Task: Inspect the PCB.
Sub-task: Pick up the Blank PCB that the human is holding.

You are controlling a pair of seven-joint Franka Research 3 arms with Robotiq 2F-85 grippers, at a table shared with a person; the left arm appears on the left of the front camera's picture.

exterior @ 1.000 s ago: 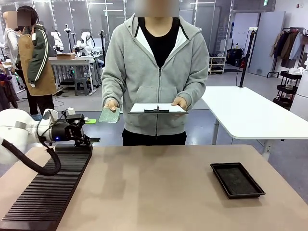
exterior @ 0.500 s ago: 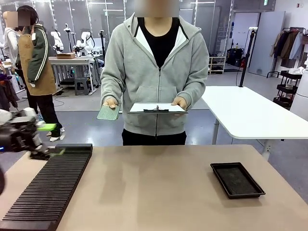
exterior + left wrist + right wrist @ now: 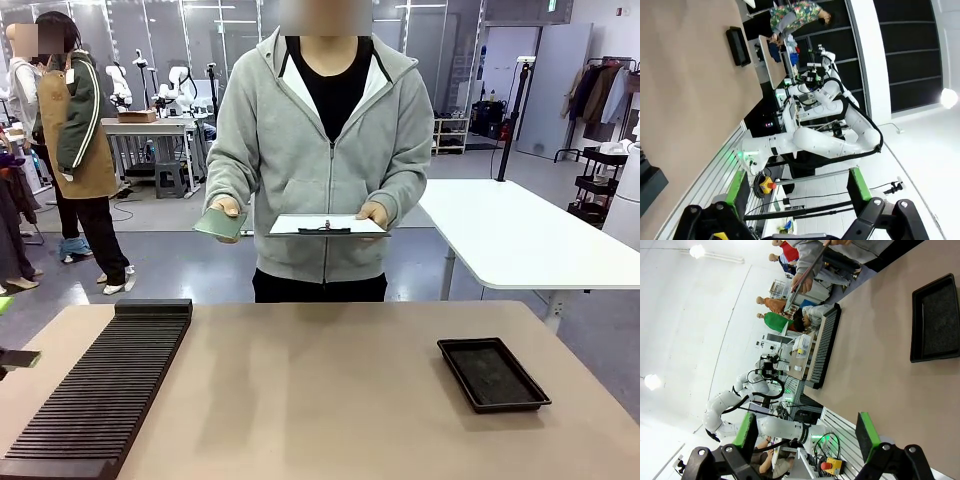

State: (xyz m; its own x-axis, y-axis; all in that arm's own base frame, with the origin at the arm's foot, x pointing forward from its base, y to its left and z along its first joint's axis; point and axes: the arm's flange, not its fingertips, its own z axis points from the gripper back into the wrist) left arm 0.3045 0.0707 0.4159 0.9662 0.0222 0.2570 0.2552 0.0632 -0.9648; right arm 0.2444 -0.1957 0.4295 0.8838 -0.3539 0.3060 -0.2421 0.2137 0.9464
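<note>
Left gripper (image 3: 797, 186) and right gripper (image 3: 805, 432) spread wide and empty, well apart from thin green rectangular circuit board (image 3: 219, 224) held tilted in person's hand (image 3: 229, 207) beyond far edge of tan table (image 3: 330, 380), toward robot's left, so left arm probably nearer

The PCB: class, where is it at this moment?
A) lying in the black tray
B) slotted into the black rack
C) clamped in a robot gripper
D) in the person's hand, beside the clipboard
D: the PCB sits in the person's hand, held up off the table next to the clipboard.
</note>
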